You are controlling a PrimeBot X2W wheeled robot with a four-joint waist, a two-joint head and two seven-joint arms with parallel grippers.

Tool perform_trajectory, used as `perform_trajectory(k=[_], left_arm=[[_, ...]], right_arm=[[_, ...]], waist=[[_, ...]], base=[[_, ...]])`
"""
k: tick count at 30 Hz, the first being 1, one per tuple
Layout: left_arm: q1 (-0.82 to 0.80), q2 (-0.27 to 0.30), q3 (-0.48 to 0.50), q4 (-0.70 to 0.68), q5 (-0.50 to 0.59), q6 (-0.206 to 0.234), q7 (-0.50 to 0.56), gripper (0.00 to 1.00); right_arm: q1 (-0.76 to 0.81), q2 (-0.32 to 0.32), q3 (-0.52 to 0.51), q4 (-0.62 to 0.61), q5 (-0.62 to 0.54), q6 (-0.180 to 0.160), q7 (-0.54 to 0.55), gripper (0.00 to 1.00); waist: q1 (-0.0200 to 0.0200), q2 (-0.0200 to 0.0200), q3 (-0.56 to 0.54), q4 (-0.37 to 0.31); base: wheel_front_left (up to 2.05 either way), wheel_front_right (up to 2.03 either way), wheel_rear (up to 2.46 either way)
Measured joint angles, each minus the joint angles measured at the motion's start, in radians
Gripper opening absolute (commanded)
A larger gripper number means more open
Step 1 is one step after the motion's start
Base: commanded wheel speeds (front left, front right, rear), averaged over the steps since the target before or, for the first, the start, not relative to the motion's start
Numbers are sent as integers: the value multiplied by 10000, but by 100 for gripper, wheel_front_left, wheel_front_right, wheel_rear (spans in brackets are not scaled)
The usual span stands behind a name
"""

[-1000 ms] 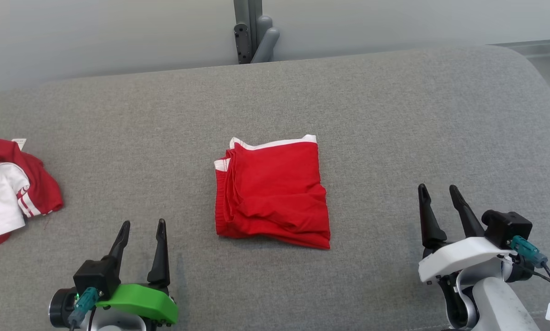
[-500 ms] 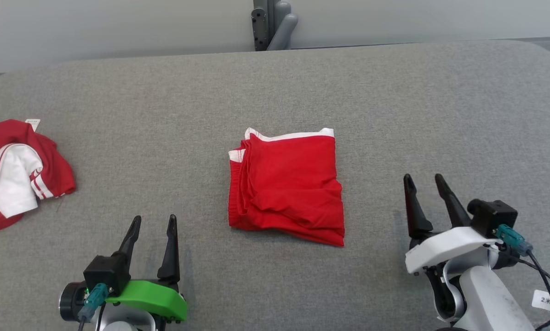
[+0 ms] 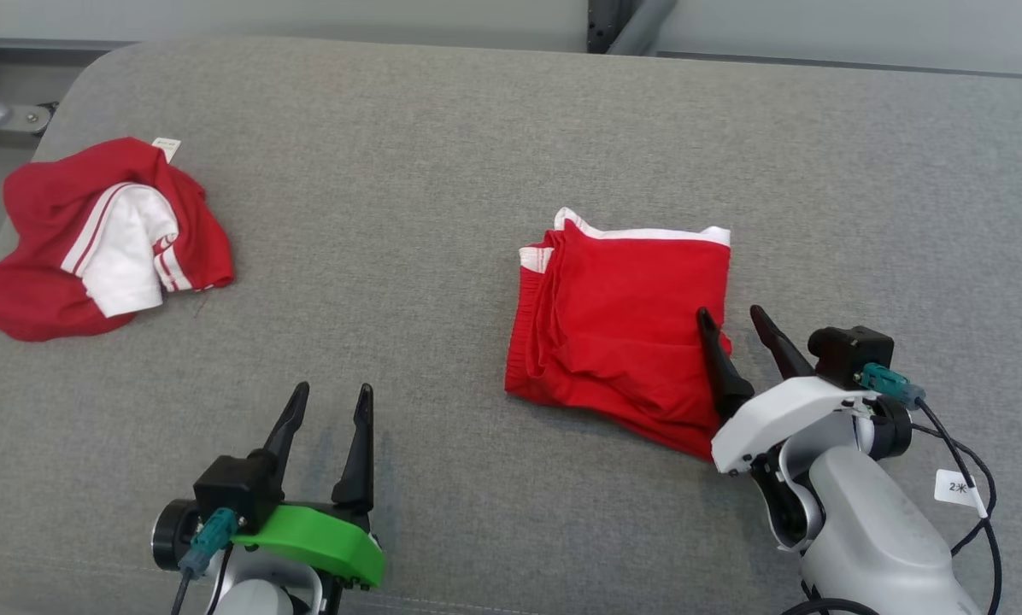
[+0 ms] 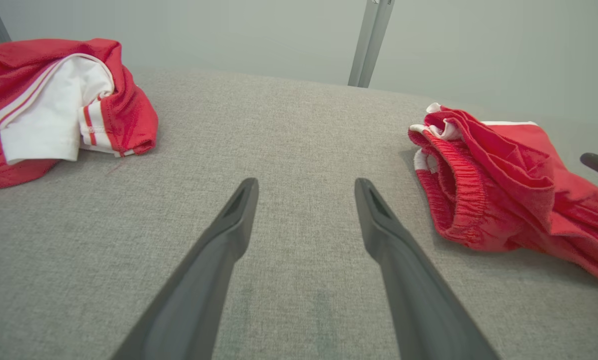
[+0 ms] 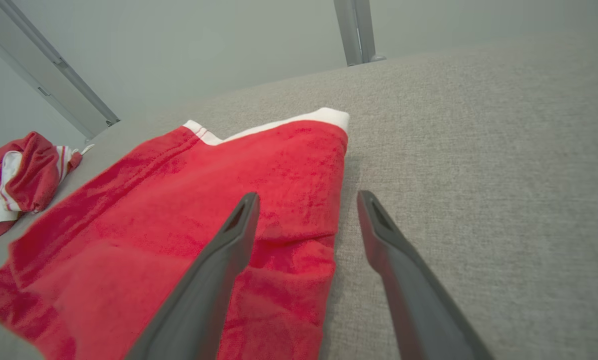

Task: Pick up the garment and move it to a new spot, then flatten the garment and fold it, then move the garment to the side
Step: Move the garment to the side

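Both claws gape empty. The right claw (image 3: 727,312) straddles the folded red garment's (image 3: 622,316) right edge. The left claw (image 3: 333,388) hangs over bare table (image 3: 443,128). Crumpled red-and-white clothing (image 3: 101,239) lies well apart, left.

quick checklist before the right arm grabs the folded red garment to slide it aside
1. The folded red garment lies compact: ok.
2. The right gripper is open: ok.
3. Its fingers straddle the garment's right edge, one over fabric, one over the grey cushion: ok.
4. Fingertips touching fabric: cannot tell.
5. The left gripper is open, apart from the garment: ok.
6. The crumpled red-and-white garment lies well apart: ok.
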State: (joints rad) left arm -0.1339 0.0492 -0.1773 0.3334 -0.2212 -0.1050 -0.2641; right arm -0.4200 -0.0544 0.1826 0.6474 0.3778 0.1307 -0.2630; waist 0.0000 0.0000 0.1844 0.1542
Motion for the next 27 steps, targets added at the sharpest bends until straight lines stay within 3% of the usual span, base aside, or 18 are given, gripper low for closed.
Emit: perform_trajectory(k=[10, 11, 12, 13, 21, 27], left_arm=[[2, 0, -311, 146, -395, -186, 2, 100], [2, 2, -291, 144, -391, -190, 2, 100], [1, 2, -293, 140, -382, -192, 2, 100], [-3, 4, -297, 136, -376, -194, 2, 100], [-104, 0, -387, 38, -309, -222, 2, 100], [-85, 0, -290, -27, -132, -226, 2, 100]], right_arm=[[-897, -217, 326, 2291, 846, -2, -29, 100], [-988, -211, 533, 2368, 991, -2, -29, 96], [-1055, -192, 736, 2405, 1126, -2, -31, 43], [-1105, -161, 915, 2431, 1269, -2, -31, 0], [-1156, -447, 1022, 1756, 1662, 0, -10, 0], [-719, -458, 788, 1407, 1647, 0, -8, 0]], waist=[[0, 0, 263, 949], [0, 0, 277, 978], [0, 0, 290, 981], [0, 0, 297, 966], [0, 0, 243, 616], [0, 0, 47, -47]], base=[[0, 0, 0], [0, 0, 0], [0, 0, 0], [0, 0, 0], [0, 0, 0], [0, 0, 0]])
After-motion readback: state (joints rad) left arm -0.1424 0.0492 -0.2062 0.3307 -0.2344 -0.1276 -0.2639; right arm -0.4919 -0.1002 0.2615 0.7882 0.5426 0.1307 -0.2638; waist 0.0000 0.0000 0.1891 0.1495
